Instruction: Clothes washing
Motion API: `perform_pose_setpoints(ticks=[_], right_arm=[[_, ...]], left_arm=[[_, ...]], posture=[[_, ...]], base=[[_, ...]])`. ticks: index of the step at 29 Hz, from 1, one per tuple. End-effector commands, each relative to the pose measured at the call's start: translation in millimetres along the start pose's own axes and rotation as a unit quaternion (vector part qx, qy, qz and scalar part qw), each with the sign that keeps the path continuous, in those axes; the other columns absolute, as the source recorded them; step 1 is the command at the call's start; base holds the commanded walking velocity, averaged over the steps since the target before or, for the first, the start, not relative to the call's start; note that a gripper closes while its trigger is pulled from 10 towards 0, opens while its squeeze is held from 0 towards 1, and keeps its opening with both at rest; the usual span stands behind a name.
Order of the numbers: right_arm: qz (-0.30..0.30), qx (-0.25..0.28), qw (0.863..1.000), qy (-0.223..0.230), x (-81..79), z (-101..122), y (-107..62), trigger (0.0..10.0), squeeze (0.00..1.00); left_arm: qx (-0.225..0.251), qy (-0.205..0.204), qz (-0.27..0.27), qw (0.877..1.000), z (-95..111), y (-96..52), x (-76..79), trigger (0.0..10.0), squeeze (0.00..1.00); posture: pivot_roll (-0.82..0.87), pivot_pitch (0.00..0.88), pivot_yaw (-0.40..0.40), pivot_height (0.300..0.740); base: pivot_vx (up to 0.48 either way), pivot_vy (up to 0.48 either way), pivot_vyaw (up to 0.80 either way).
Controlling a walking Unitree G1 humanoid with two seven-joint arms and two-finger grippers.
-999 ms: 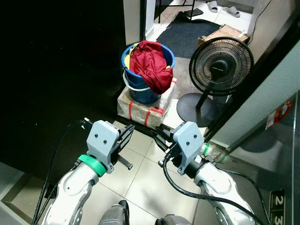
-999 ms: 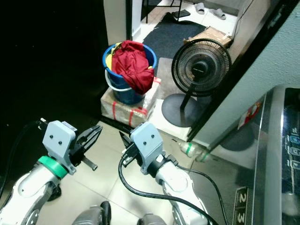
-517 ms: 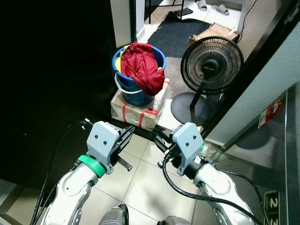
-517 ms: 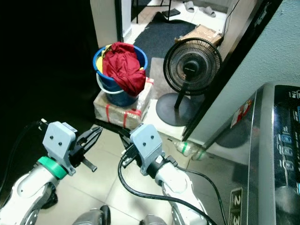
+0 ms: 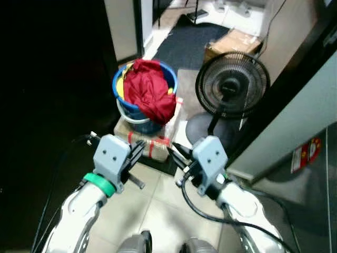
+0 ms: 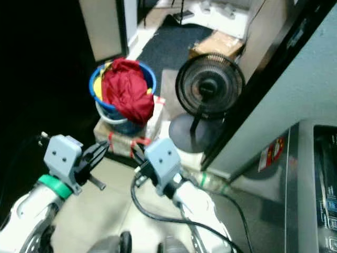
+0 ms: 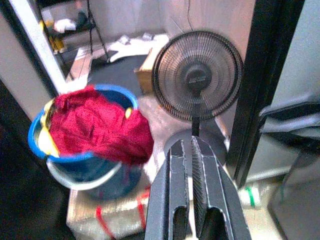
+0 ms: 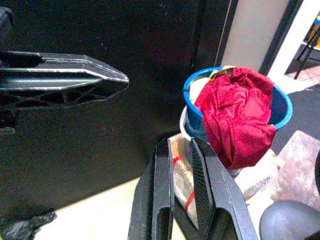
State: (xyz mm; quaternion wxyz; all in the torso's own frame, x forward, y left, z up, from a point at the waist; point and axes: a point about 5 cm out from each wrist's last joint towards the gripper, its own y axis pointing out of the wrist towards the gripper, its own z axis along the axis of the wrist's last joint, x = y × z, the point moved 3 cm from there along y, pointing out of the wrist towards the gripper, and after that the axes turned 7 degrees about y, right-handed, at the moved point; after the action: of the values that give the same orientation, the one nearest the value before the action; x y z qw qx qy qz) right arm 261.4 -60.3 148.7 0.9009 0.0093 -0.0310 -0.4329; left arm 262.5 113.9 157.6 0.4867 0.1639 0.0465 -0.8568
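Dark wall (image 5: 47, 79): black, unlit surface left of the bucket, no detail readable.
Left gripper (image 5: 138, 151): black fingers on a grey wrist block with a green band, held low over the pale tiled floor (image 5: 152, 211), short of the bucket and slightly to its left; fingers close together with only a thin slit between them in the left wrist view (image 7: 191, 170); nothing held.
Round blue plastic bucket (image 5: 122, 103): landmark, standing straight ahead of both grippers, white handle hanging down its front.
Crumpled red cloth (image 5: 149, 90): heaped in the bucket, spilling over the rim on the fan side; a bit of yellow fabric at the bucket's left edge.
Plastic-wrapped box with red straps (image 5: 150, 143): directly under the bucket, carrying it, resting on the floor.
Right gripper (image 5: 177, 154): black fingers on a grey block, level with the left gripper, short of the bucket and to its right; fingers nearly closed, narrow gap visible in the right wrist view (image 8: 181, 170); empty.
Black round-caged floor fan (image 5: 231, 87): upright on its round base, just right of the bucket.
Dark floor mat (image 5: 184, 45): beyond the bucket, through the doorway.
Pale wall panel (image 5: 295, 126): right of the fan, red-and-white sticker on the dark grey machine side next to it.
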Motion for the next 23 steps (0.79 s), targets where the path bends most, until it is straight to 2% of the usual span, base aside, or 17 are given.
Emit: perform_pose_setpoints(ticks=[1, 9, 19, 23], right_arm=[[0.0, -0.005, 1.0, 0.004, -0.7, -2.5, -1.5, 10.0, 0.0], [0.002, -0.007, 1.0, -0.001, -0.8, -2.6, -0.9, 10.0, 0.0], [0.001, -0.008, 1.0, -0.001, -1.0, -2.8, -0.3, 10.0, 0.0], [0.0, -0.007, 1.0, 0.002, -0.8, -2.3, -0.4, 10.0, 0.0]], left_arm=[[-0.014, -0.006, -0.006, 1.0, -6.4, -2.6, 4.7, 10.0, 0.0], [-0.014, -0.006, -0.006, 1.0, -6.3, -2.2, 4.3, 10.0, 0.0], [-0.013, -0.005, -0.006, 1.0, -6.1, -2.0, 3.9, 10.0, 0.0], [-0.013, -0.006, -0.006, 1.0, -6.0, -2.2, 3.9, 10.0, 0.0]], posture=[[-0.04, 0.095, 0.044, 0.74], [-0.04, 0.098, 0.044, 0.74], [-0.04, 0.101, 0.045, 0.74], [-0.04, 0.102, 0.044, 0.74]], base=[[0.48, 0.0, 0.0], [0.48, 0.0, 0.0], [0.48, 0.0, 0.62], [0.48, 0.0, 0.0]])
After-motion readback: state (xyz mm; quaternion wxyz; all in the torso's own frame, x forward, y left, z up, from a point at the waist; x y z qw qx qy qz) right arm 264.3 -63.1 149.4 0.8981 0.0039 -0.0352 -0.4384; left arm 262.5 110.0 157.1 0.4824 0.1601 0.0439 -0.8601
